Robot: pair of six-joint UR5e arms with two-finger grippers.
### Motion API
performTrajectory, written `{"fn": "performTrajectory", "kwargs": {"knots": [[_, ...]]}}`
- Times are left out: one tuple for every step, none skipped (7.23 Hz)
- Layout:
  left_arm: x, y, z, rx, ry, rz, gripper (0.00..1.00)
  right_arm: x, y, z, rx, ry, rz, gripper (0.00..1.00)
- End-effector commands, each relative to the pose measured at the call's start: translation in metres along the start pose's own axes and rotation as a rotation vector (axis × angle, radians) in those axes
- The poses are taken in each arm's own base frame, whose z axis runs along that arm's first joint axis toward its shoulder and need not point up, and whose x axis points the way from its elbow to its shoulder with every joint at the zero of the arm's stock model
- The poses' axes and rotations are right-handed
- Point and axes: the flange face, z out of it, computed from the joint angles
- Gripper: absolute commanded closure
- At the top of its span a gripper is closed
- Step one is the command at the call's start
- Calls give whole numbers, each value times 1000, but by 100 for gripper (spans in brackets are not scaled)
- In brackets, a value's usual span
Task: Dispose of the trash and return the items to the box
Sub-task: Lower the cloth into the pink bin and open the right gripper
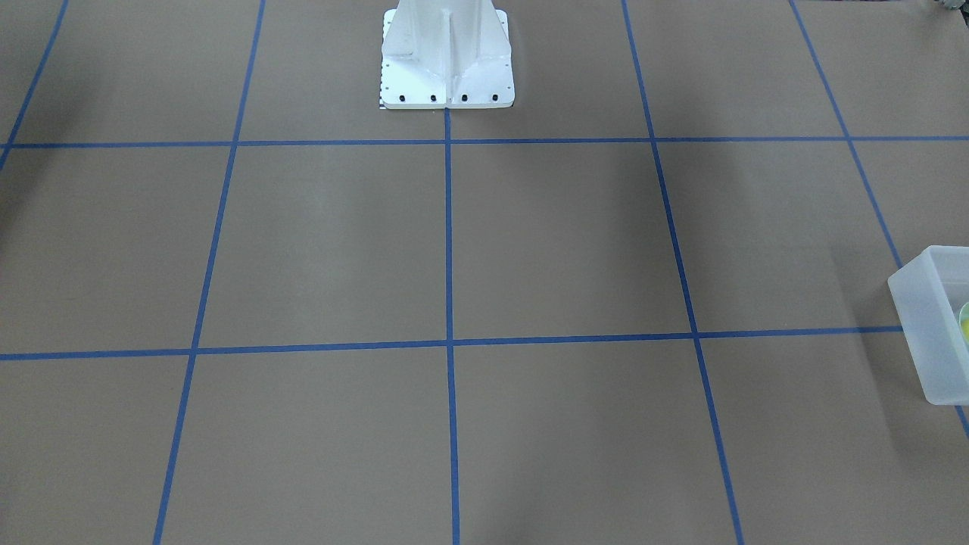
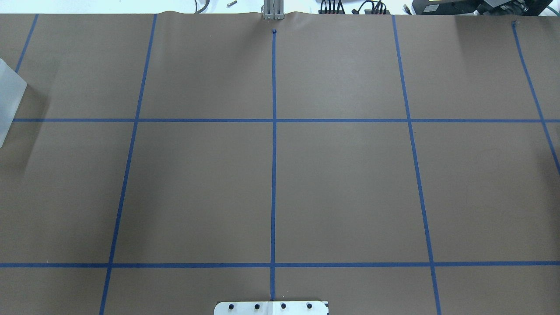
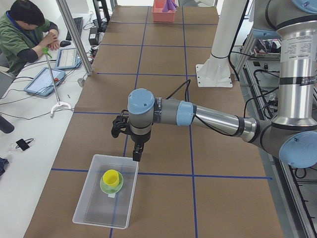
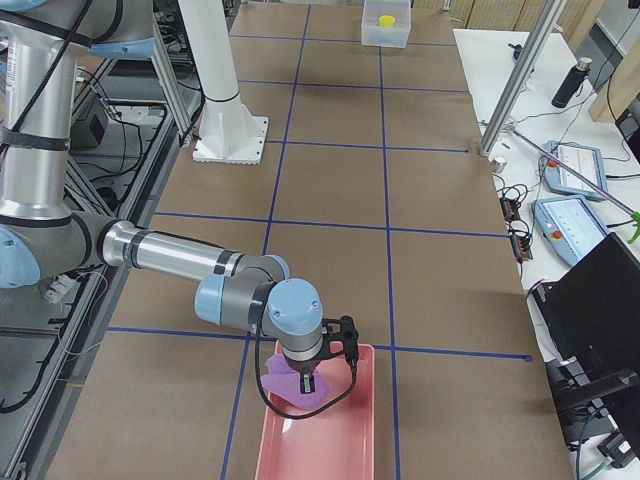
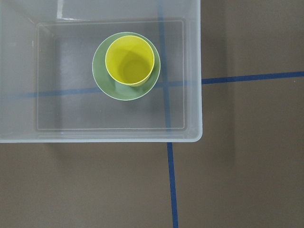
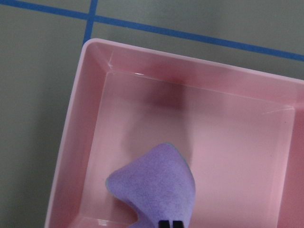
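Yellow cup [image 5: 129, 60] sits in green bowl [image 5: 107, 84] inside box [image 5: 199, 95]. Left hand [image 3: 136, 155]: cannot tell whether spread. Right hand [image 4: 307, 384] pinches purple cloth [image 6: 156, 190] over pink tray [image 6: 71, 142].

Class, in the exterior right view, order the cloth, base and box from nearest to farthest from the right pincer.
1. Cloth, at the right pincer, over the pink tray.
2. Base, mid-table, robot's side.
3. Box, at the table's far end.

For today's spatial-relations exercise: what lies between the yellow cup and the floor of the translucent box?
The sage-green bowl: the yellow cup stands in it, within the box. The left wrist view shows this.
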Motion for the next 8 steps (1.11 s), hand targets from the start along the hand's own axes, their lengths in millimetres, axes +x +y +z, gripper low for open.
{"fn": "performTrajectory", "kwargs": {"knots": [[1,-1,-1,5,0,6,2,23,-32,14,52,21,18,100],[1,-1,0,9,-1,11,2,30,-52,14,54,22,14,100],[1,-1,0,9,-1,11,2,32,-58,13,55,22,13,100],[1,-1,0,9,-1,11,2,34,-49,21,42,16,23,100],[1,-2,-1,10,-1,12,2,34,-43,26,32,10,28,100],[1,-2,-1,10,-1,12,2,32,-41,32,22,6,21,69],[0,-2,0,8,-2,10,2,28,-44,32,42,1,0,45],[0,-2,1,7,-2,9,2,16,-55,26,75,-71,-1,11]]}}
